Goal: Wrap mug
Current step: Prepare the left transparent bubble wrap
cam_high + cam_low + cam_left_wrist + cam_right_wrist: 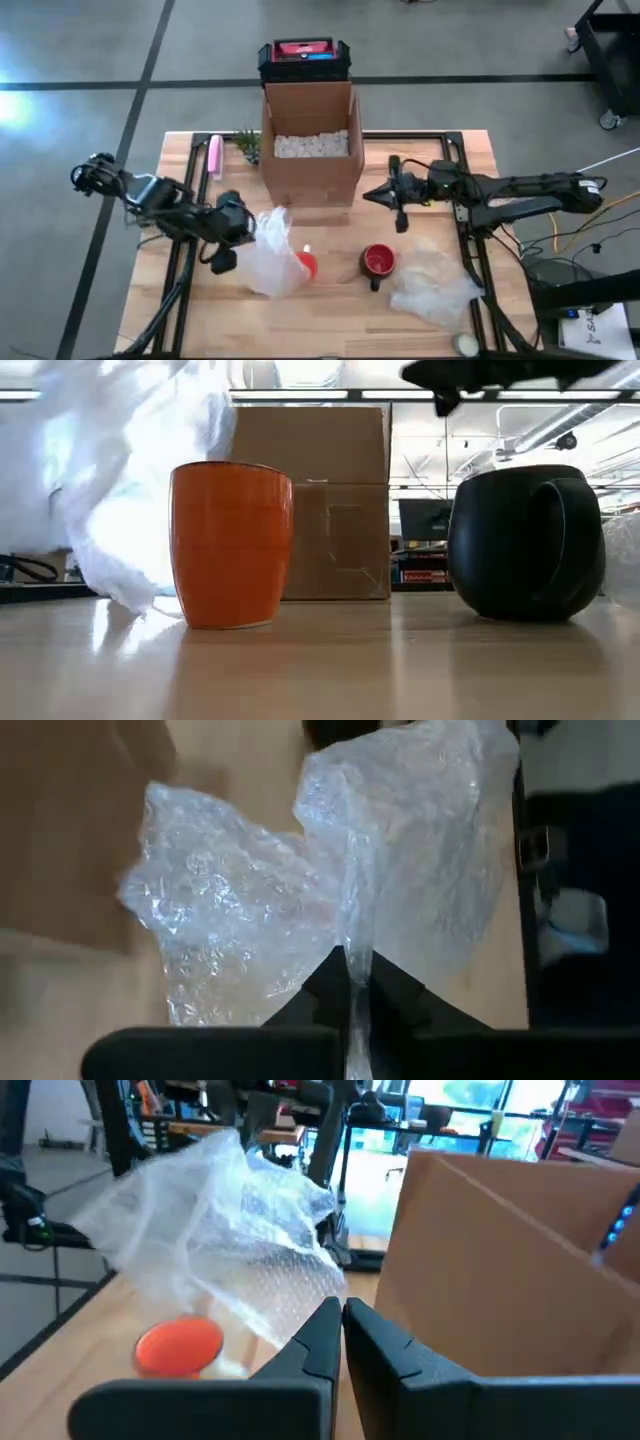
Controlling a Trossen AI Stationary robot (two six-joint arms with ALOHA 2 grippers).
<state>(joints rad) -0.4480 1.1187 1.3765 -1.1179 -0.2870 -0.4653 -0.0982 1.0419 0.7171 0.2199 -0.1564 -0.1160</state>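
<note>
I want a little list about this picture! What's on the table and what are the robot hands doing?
left gripper: shut on the bubble wrap sheet, lifting it beside the orange mug
right gripper: shut, empty, raised to the right of the cardboard box
orange mug: upright, not yet wrapped
dark mug with red inside: upright, right of the orange mug
second bubble wrap sheet: lying by the dark mug
cardboard box: open, white packing filler inside
table: wooden
</note>
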